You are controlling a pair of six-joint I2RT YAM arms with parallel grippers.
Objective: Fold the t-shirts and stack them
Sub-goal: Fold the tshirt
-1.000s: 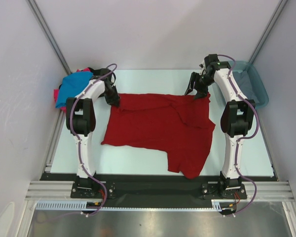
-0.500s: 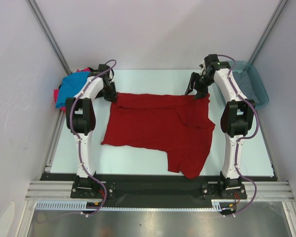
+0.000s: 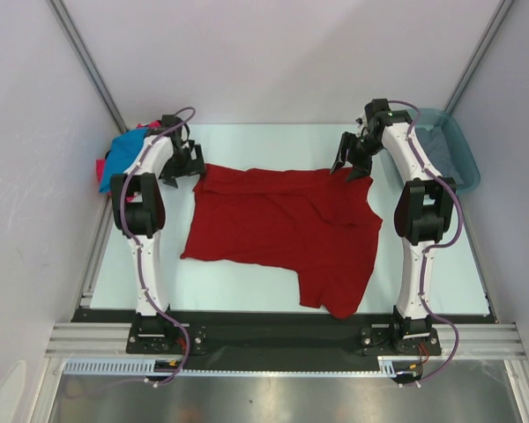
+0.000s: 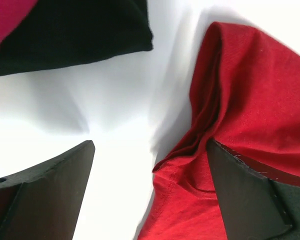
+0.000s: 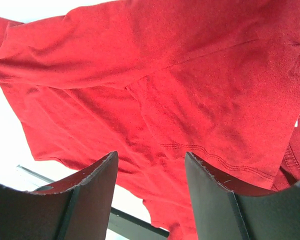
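Step in hand: laying the dark red t-shirt (image 3: 273,225) flat before the first fold. It lies spread across the middle of the bench (image 3: 247,286), with one lobe trailing toward 5 o'clock.

- Pile at 10 o'clock: blue t-shirt (image 3: 122,154) on top, pink t-shirt (image 3: 100,167) showing beneath, black t-shirt (image 4: 70,30) visible in the left wrist view. All unfolded.
- Left hand (image 3: 190,169): jaws wide apart and holding nothing. The rumpled 11 o'clock corner of the red cloth lies against the inner face of one finger (image 4: 240,200).
- Right hand (image 3: 351,167): poised over the shirt's 1 o'clock corner. Fingers are parted, cloth shows below the gap and nothing is pinched.
- Teal tub (image 3: 463,145) at 2 o'clock with grey cloth (image 3: 436,150) inside.

Next move, as I judge it: the left corner is bunched, so you'll want it smoothed. Then take firm pinches on one long edge with both hands and carry it over evenly.

Versus a second ago: the left hand was clamped on that corner. It has let go and drawn back toward 10 o'clock. The right hand hasn't budged
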